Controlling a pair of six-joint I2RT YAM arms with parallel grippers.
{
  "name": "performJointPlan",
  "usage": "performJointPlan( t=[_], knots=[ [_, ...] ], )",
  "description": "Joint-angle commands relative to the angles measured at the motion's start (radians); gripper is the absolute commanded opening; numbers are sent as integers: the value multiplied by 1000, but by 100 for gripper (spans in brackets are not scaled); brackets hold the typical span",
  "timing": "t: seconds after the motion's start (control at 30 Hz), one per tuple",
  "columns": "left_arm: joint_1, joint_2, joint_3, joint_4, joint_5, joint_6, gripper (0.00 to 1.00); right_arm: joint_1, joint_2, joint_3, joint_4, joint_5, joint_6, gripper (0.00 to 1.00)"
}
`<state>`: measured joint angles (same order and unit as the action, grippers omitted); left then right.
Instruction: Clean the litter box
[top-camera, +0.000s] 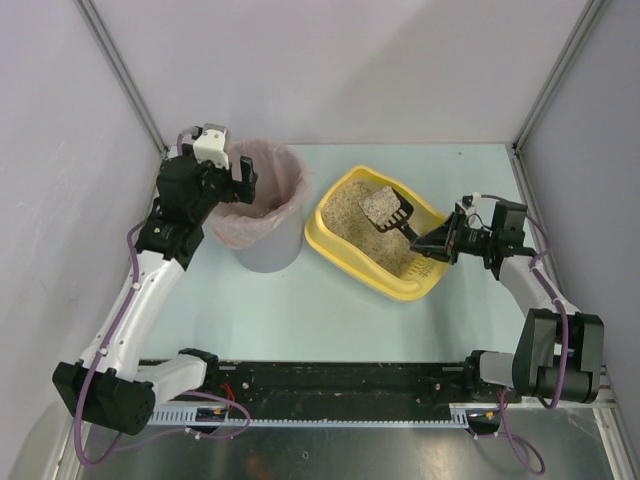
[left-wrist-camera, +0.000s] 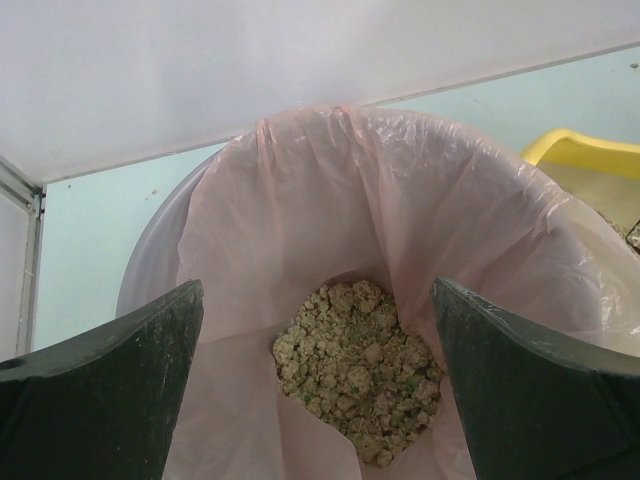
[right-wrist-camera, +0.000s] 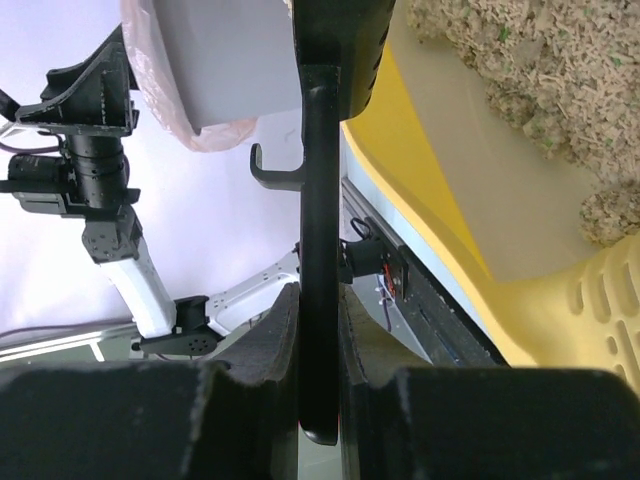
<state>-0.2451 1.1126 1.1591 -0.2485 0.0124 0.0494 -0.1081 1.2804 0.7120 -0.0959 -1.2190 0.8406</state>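
Note:
The yellow litter box (top-camera: 402, 288) lies right of centre, with beige litter (top-camera: 350, 222) inside. My right gripper (top-camera: 441, 241) is shut on the handle of the black slotted scoop (top-camera: 401, 214). The scoop is raised over the box and carries a grey clump (top-camera: 378, 207). The right wrist view shows the scoop handle (right-wrist-camera: 320, 230) pinched between the pads of the right gripper (right-wrist-camera: 320, 335), with the litter box wall (right-wrist-camera: 430, 200) beside it. My left gripper (top-camera: 243, 180) hangs open over the left rim of the grey bin (top-camera: 268, 250). From the left wrist, the left gripper (left-wrist-camera: 318, 385) looks down on clumps (left-wrist-camera: 360, 370) in the pink liner (left-wrist-camera: 330, 200).
Grey walls and metal frame posts (top-camera: 120, 70) close in the table on three sides. A black rail (top-camera: 340, 380) runs along the near edge between the arm bases. The bin stands just left of the litter box, a narrow gap between them.

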Motion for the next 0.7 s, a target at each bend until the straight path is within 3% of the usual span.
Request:
performJointPlan(
  t=[0.0, 0.17, 0.67],
  knots=[
    [-10, -5, -1, 37, 12, 9, 100, 16, -43, 6, 130, -56, 61, 0],
    [-10, -11, -1, 38, -8, 7, 100, -34, -70, 3, 217, -76, 124, 0],
    [-10, -17, -2, 41, -8, 3, 100, 25, -93, 4, 255, -48, 163, 0]
  ],
)
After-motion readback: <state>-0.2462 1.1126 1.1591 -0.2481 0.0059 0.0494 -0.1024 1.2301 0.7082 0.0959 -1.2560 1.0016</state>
